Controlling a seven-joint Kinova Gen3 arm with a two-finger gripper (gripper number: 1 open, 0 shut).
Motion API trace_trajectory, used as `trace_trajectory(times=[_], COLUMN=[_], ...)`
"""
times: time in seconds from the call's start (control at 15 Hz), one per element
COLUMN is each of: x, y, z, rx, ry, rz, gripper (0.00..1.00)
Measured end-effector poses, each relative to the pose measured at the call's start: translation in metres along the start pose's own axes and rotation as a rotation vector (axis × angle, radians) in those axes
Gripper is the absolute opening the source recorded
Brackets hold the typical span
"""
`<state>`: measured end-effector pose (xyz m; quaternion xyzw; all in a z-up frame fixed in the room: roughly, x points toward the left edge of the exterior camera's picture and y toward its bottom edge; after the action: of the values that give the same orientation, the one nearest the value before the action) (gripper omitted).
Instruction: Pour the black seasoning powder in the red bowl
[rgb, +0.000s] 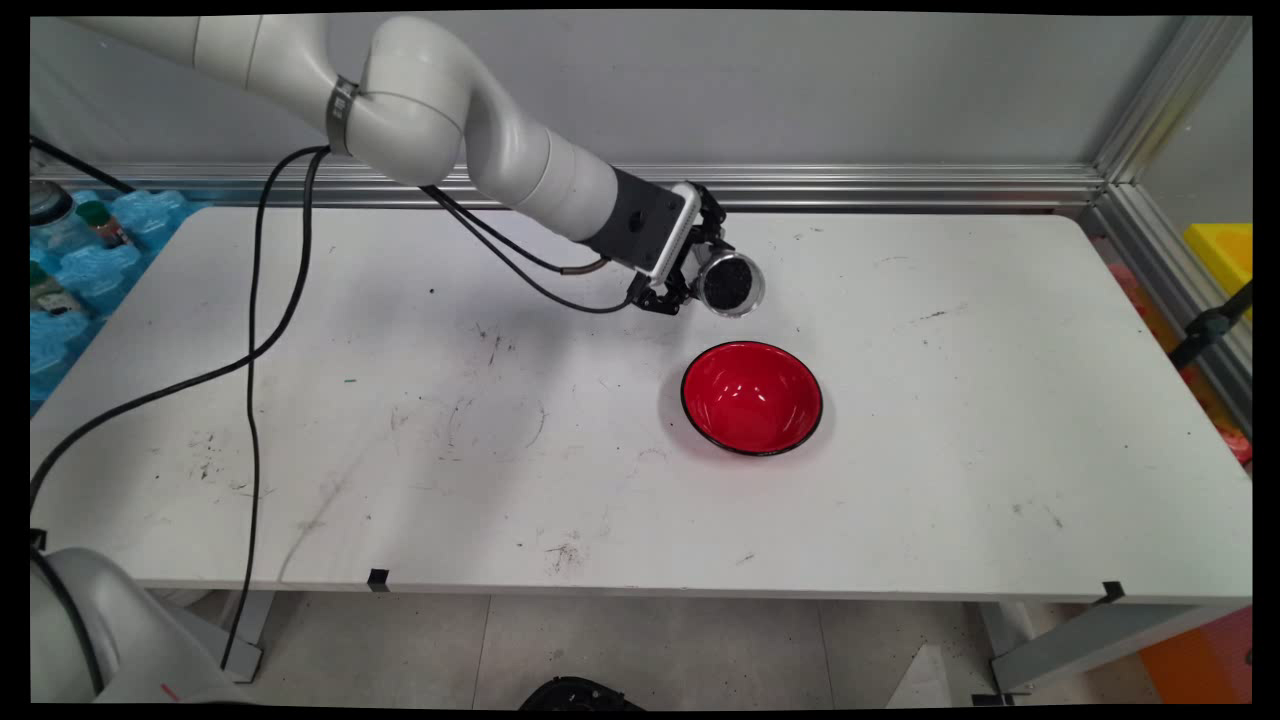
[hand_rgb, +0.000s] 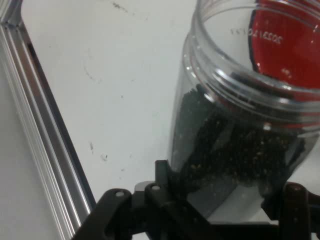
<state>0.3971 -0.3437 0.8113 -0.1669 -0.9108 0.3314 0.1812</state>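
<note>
Starting at the left, two black cables (rgb: 255, 350) hang from the arm and trail down across the white table (rgb: 400, 450) to its near-left edge. Off the table's left end there is some blue clutter that we cannot make out.

Moving right, the arm reaches in from the upper left and ends in one black gripper (rgb: 712, 280) held above the table's far middle. Its claw is pinching one clear plastic jar (rgb: 732, 283). In the hand view the two fingers (hand_rgb: 164, 176) press against the jar's lower body from either side, with the gripper (hand_rgb: 230, 200) closed round it. The jar (hand_rgb: 235, 100) has no lid and is tipped well over, so its open mouth faces the near-right. Inside it, a mass of small dark grains lies against the lower wall and stops short of the threaded neck. We see none leaving the mouth.

Just to the near-right of the jar, one red bowl (rgb: 752, 397) with a black rim stands upright on the table. It is apart from the jar and lower than it. We see no grains in it, only glossy red. In the hand view the bowl (hand_rgb: 295, 45) shows through the jar's clear neck, so the mouth points roughly toward it.

Behind everything, one aluminium rail (rgb: 850, 185) runs along the table's far edge.

Our count is one jar, one bowl, one gripper and two cables.
</note>
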Motion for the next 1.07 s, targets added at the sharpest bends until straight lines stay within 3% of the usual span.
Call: trace_trajectory(times=[1.07], x=[0.013], y=[0.011], z=[0.009], rx=[0.028], ry=[-0.034], rz=[0.095], gripper=[0.0])
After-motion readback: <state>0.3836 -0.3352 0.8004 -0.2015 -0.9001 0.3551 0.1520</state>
